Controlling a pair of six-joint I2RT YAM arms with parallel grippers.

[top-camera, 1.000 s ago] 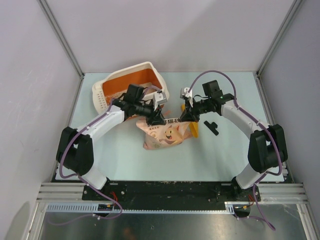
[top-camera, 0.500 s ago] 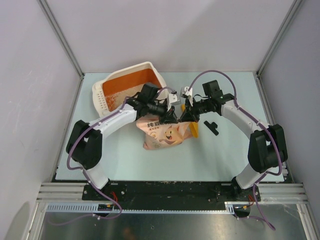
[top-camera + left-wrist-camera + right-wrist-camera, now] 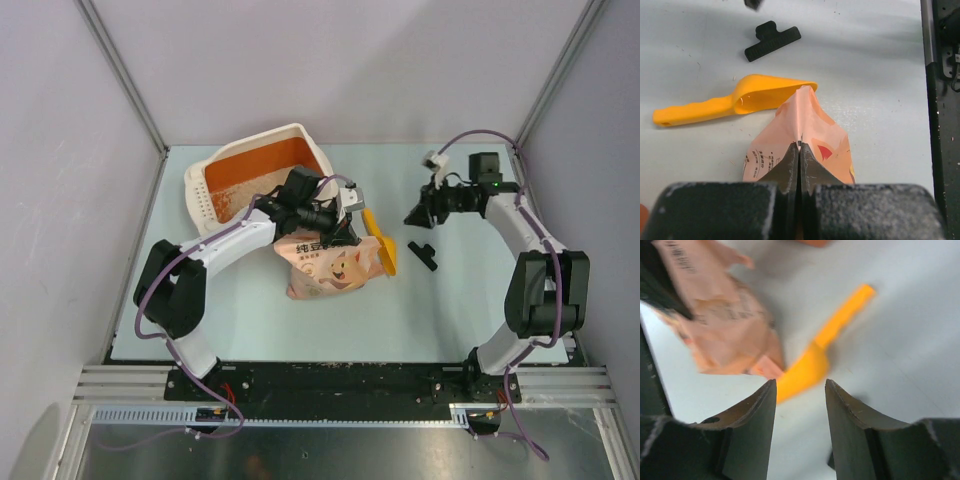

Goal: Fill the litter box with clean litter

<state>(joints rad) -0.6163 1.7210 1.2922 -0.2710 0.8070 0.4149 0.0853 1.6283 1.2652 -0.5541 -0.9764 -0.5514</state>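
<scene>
The left gripper is clamping the top seam of the bag, with the jaws fully closed on the pinched film. This is judged to be keeping the mouth raised and the contents from spilling. The right gripper is standing well apart from the bag on its right side, with the jaws partly spread and gripping nothing. The litter box is sitting just beyond the bag toward the far left, its nearest rim corner close to the clamped seam and its orange floor showing over most of its area. The clean litter is not showing as a loose mass and is judged to be inside the bag. The scoop is lying against the bag's right flank, and the clip is lying further right of it. Carrying the bag over the rim is likely requiring lift at that corner, while open table is lying on the bag's near side.
</scene>
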